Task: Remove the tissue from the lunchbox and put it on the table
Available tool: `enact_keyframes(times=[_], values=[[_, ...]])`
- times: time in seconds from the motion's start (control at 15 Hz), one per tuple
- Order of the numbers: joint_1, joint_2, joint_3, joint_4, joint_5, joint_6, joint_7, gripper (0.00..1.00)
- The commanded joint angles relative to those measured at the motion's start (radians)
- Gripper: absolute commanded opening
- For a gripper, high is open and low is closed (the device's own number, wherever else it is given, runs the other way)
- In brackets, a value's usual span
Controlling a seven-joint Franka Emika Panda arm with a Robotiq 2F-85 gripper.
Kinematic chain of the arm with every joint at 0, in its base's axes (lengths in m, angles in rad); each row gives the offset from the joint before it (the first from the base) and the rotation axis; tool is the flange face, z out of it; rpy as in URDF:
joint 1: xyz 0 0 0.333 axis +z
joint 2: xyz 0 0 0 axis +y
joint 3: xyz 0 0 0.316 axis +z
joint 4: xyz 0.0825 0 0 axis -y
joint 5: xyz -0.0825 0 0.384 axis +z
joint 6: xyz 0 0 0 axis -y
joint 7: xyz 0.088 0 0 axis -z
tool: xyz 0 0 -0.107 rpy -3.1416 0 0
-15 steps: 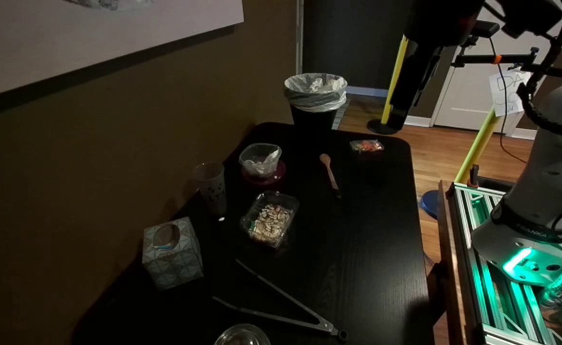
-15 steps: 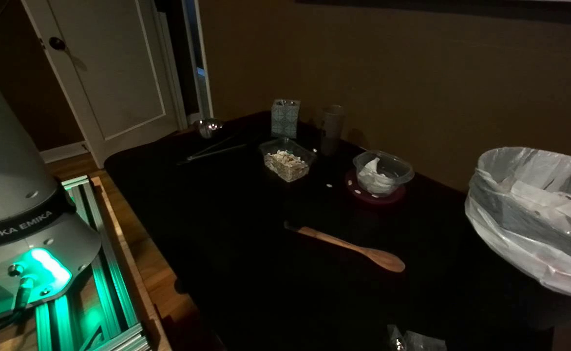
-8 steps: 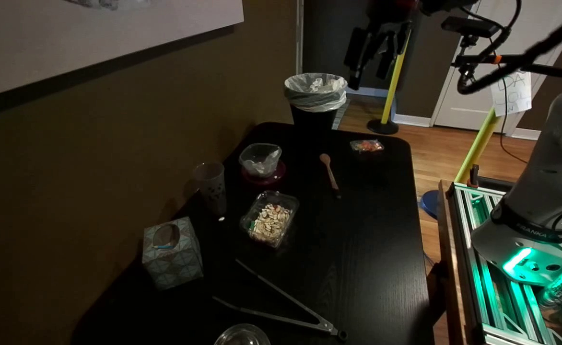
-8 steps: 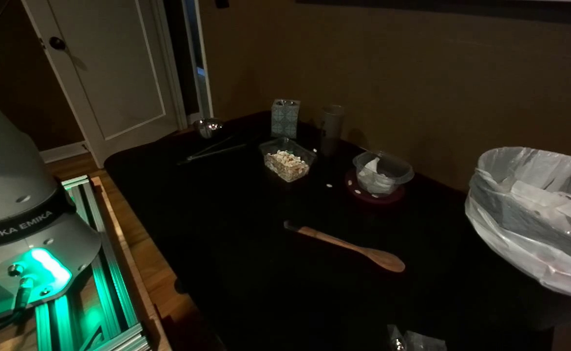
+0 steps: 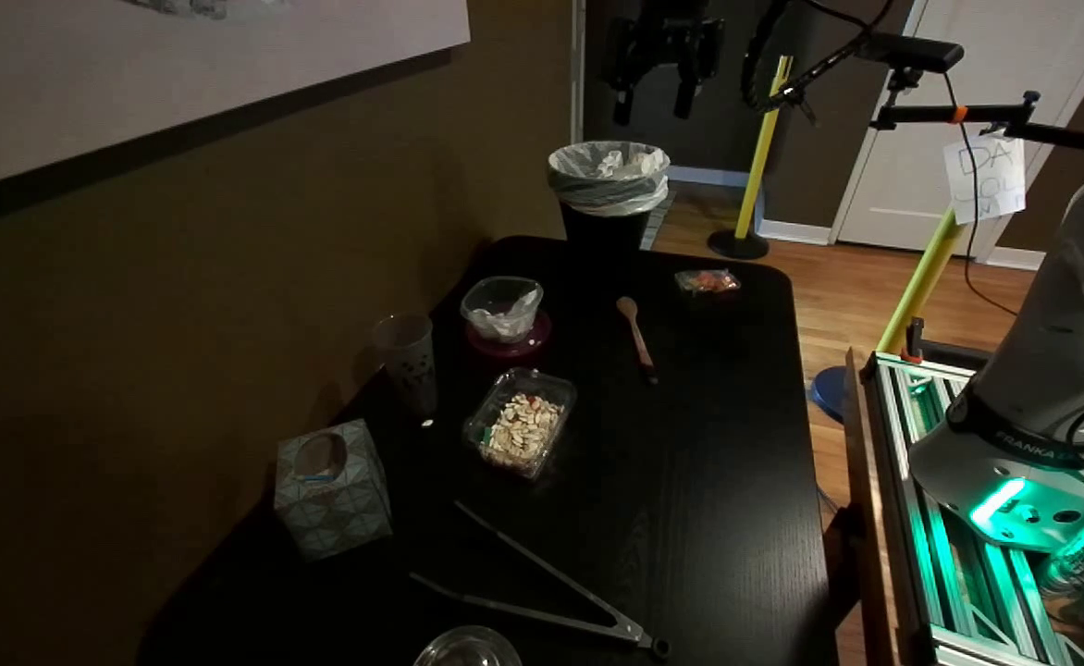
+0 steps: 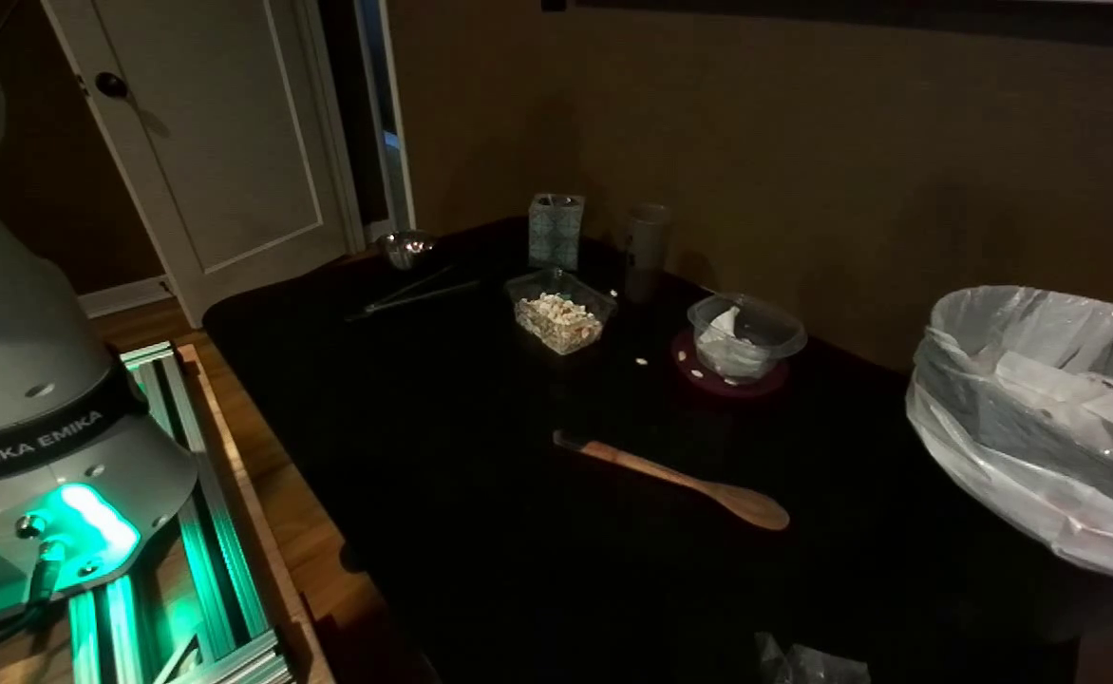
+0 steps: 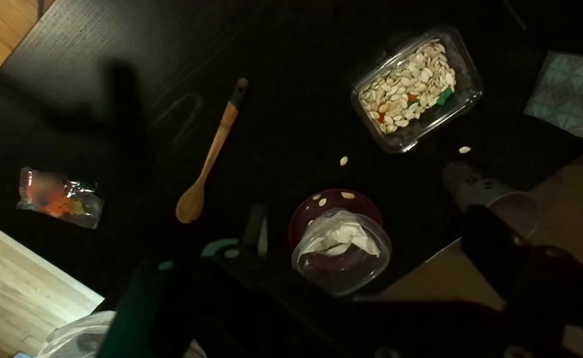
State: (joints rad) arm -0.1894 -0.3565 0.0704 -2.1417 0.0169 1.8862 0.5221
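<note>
The crumpled white tissue [image 5: 508,324] lies inside a clear plastic lunchbox [image 6: 777,332], which stands on a dark red round plate [image 6: 742,388]. The tissue shows in an exterior view [image 6: 732,351] and in the wrist view [image 7: 343,237], where the lunchbox [image 7: 341,273] is seen from above at a slant. The glossy black table [image 5: 690,462] carries them. My gripper [image 5: 656,106] is open and empty, high above the table's far end, above and beyond the lunchbox. In the wrist view the fingers of my gripper [image 7: 366,223] stand wide apart on either side of the lunchbox.
A clear container of seeds [image 5: 523,430], a tall cup [image 5: 410,365] and a patterned box [image 5: 334,490] stand near the lunchbox. A wooden spoon [image 5: 636,340], a candy packet [image 5: 708,281] and tongs [image 5: 551,592] lie on the table. A lined bin [image 5: 609,190] stands at the far end.
My gripper has moved left and up in an exterior view and turned, so both spread fingers now show. The tissue, lunchbox and other objects have not moved.
</note>
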Motion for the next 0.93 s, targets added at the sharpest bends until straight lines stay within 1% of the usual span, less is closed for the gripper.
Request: enact_keyframes(times=[0.0, 0.4, 0.47, 0.6, 0.73, 0.87], values=[[0.024, 0.011, -0.02, 0.012, -0.007, -0.005, 0.009, 1.0], [0.027, 0.015, -0.019, 0.02, -0.007, -0.007, 0.013, 1.0], [0.018, 0.038, -0.026, 0.037, 0.004, -0.01, 0.035, 1.0], [0.005, 0.111, -0.068, 0.088, 0.043, -0.034, 0.025, 1.0], [-0.003, 0.192, -0.132, 0.143, 0.105, -0.048, -0.023, 1.0], [-0.005, 0.284, -0.202, 0.211, 0.2, -0.069, -0.13, 1.0]])
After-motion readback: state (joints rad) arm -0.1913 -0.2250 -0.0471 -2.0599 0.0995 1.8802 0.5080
